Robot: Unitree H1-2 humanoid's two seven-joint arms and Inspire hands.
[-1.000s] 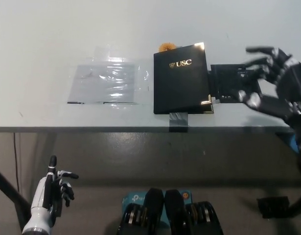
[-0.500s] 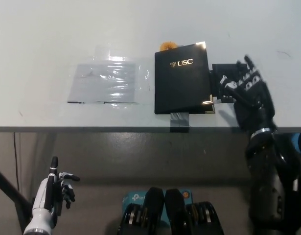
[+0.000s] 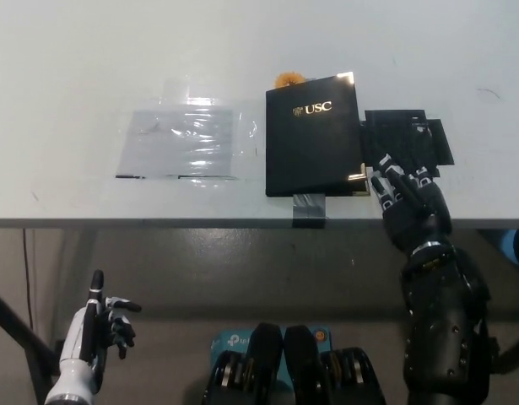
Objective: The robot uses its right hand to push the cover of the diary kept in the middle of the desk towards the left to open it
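Two changes are standing out against the earlier frames: the right hand [image 3: 404, 201], which was hovering high at the far right of the desk [image 3: 73, 76] a second ago, is now sitting low at the near edge, just beside the lower right corner of the diary [image 3: 315, 135], and the black arm is now rising almost straight up from below. The diary itself is not showing any shift; it is lying closed near the middle of the desk, cover up, gold lettering facing the camera, with a strip of grey tape [image 3: 308, 205] running from its near edge over the desk edge. A black patch [image 3: 407, 139] is lying on the desk against the diary's right side, and a clear plastic sheet [image 3: 181, 142] is lying well to its left. In my judgement this repositioning is bringing the fingers into line with the free edge of the cover, so the push to the left is being prepared rather than begun. The right hand is holding nothing; its fingers [image 3: 386, 190] are extended and slightly spread, pointing away from the robot, and they are appearing to rest on or just above the desk by the diary's corner, though contact with the cover cannot be confirmed. The left hand [image 3: 94, 325] is hanging idle below desk level at the lower left, loosely spread and empty.
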